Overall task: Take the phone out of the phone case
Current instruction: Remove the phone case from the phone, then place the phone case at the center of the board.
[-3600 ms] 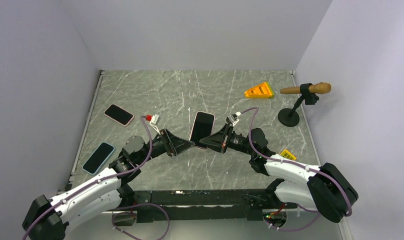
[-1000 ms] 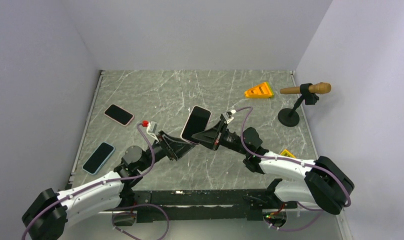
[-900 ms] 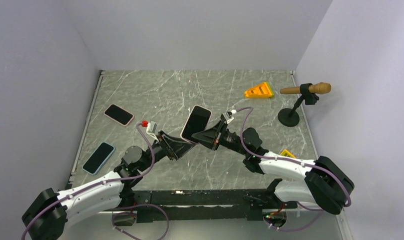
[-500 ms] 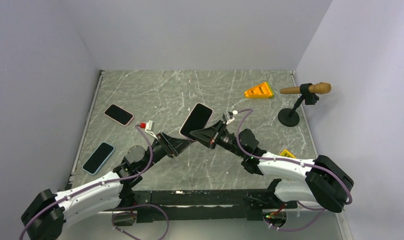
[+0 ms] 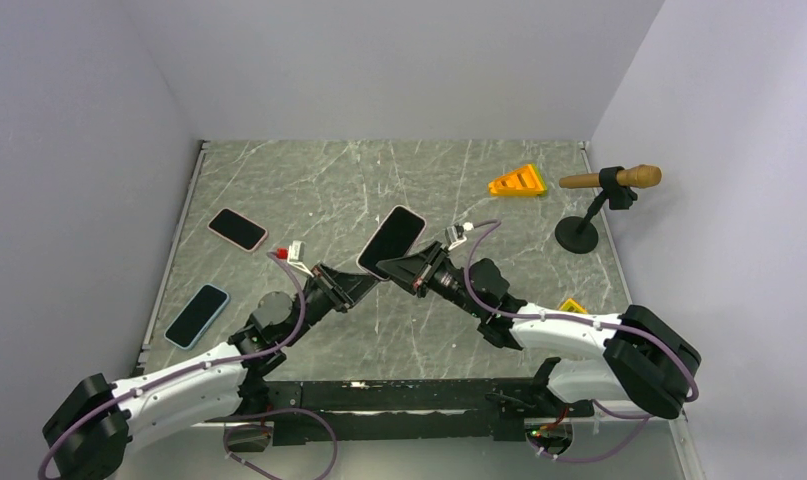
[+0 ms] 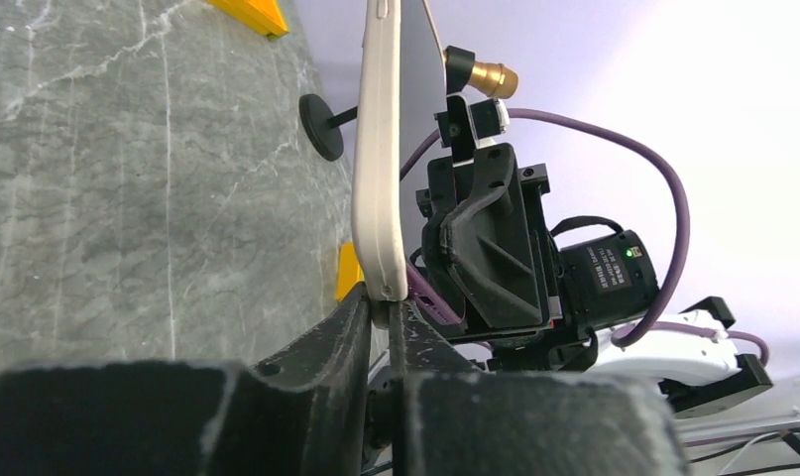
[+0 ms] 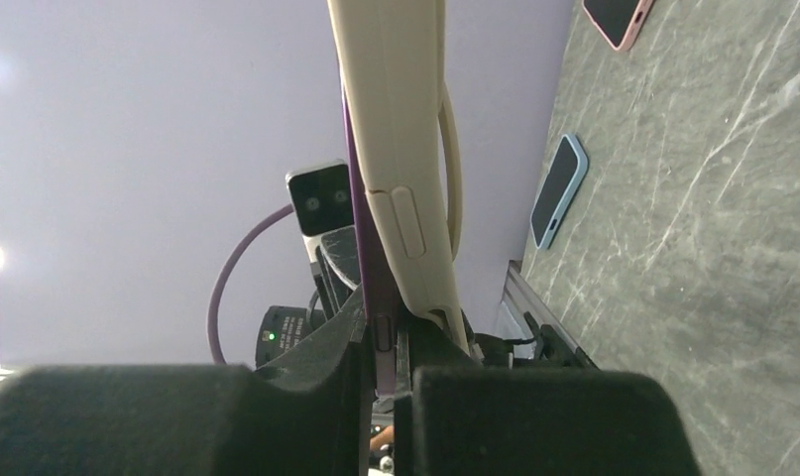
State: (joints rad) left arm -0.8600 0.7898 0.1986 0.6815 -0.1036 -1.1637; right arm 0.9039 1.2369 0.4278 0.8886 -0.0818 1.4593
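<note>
Phone [image 5: 392,238] aloft at mid-table, tilted with its dark screen up and its far end pointing away from the arms. Its near end is clamped from both sides, the left gripper [image 5: 371,284] and the right gripper [image 5: 389,268] meeting almost tip to tip above the marble table [image 5: 309,190]. The left wrist view shows the left fingers pinched tight on the bottom edge of the cream phone case [image 6: 374,169]. The right wrist view shows its fingers closed narrowly on a thin purple edge of the phone running beside the case wall — the phone's near end is out of the case. A pink-cased phone [image 5: 237,229] and a blue-cased phone [image 5: 196,315] lie flat at left. An orange wedge [image 5: 517,181] and a microphone stand [image 5: 579,236] sit at right.
</note>
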